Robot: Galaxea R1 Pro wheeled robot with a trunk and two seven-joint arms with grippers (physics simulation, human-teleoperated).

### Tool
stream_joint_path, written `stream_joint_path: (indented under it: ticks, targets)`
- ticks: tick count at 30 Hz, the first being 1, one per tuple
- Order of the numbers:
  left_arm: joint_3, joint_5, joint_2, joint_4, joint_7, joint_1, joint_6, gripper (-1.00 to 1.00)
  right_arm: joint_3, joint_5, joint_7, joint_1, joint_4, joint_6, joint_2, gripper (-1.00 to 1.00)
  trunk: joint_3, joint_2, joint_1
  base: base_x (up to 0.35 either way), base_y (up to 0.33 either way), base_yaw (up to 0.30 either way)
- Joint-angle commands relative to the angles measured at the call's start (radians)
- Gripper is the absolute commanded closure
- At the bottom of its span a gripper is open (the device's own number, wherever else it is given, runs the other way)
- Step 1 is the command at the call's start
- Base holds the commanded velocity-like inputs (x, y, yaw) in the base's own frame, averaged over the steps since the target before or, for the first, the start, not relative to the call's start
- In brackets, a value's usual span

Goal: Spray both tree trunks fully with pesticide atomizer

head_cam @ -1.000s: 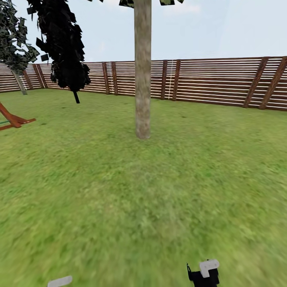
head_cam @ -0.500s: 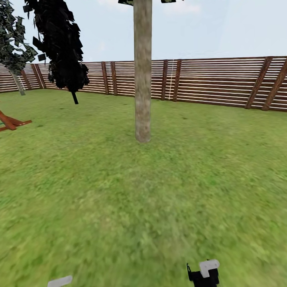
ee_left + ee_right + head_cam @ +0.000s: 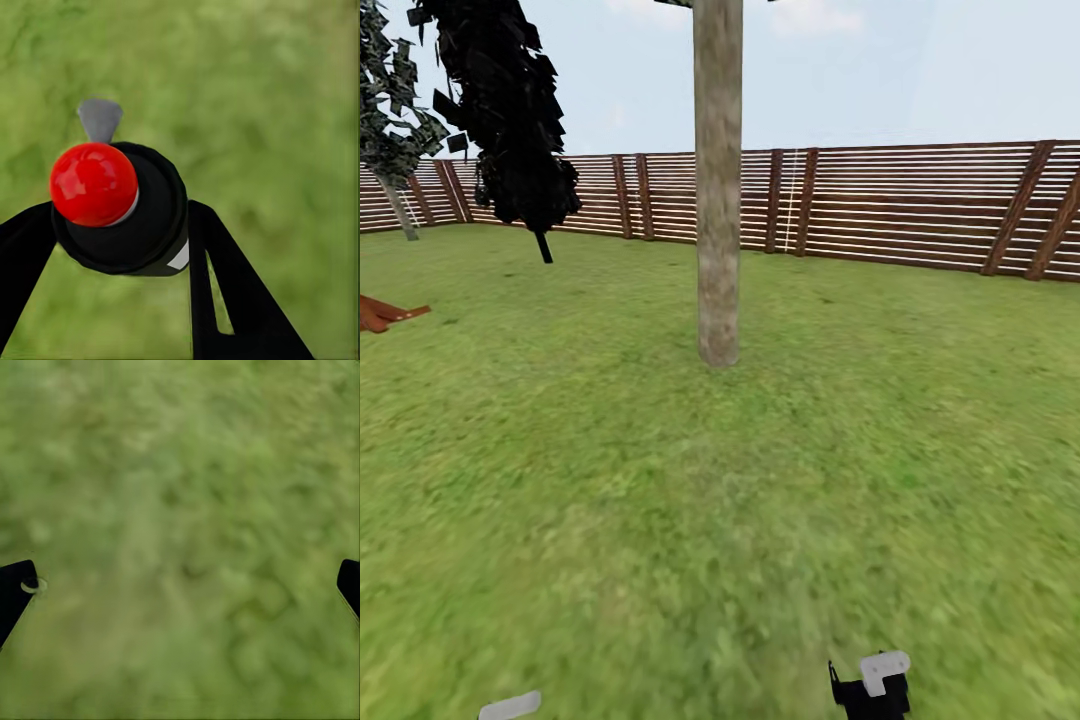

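Facing the tree trunk (image 3: 717, 190), we see it upright on the lawn (image 3: 660, 500) straight ahead, well apart from us, with the slat fence (image 3: 920, 205) behind it. Our left gripper (image 3: 120, 247) is closed on the pesticide atomizer (image 3: 120, 206), red knob toward the camera; our right gripper (image 3: 180, 585) is spread wide over grass, holding nothing.

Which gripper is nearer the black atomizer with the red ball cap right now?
Left. The left gripper has its fingers on either side of the atomizer, gripping it; the right gripper hangs open over grass.
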Motion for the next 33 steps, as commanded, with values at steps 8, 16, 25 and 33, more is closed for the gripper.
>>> stream_joint_path:
  ticks: [8,16,25,33]
  targets:
    - [0.000,0.000,0.000,0.000,0.000,0.000,0.000,1.00,0.000,0.000,0.000,0.000,0.000,0.000,-0.001,-1.00,0.000,0.000,0.000,0.340,0.000,0.000]
    - [0.000,0.000,0.000,0.000,0.000,0.000,0.000,1.00,0.000,0.000,0.001,0.000,0.000,0.000,0.000,-1.00,0.000,0.000,0.000,0.340,0.000,0.000]
    - [0.000,-0.001,0.000,0.000,0.000,0.000,0.000,1.00,0.000,0.000,0.001,0.000,0.000,0.000,0.000,-1.00,0.000,0.000,0.000,0.340,0.000,0.000]
    - [0.000,-0.002,0.000,0.000,0.000,0.000,0.000,1.00,0.000,0.000,0.001,0.000,0.000,0.000,0.000,-1.00,0.000,0.000,0.000,0.340,0.000,0.000]
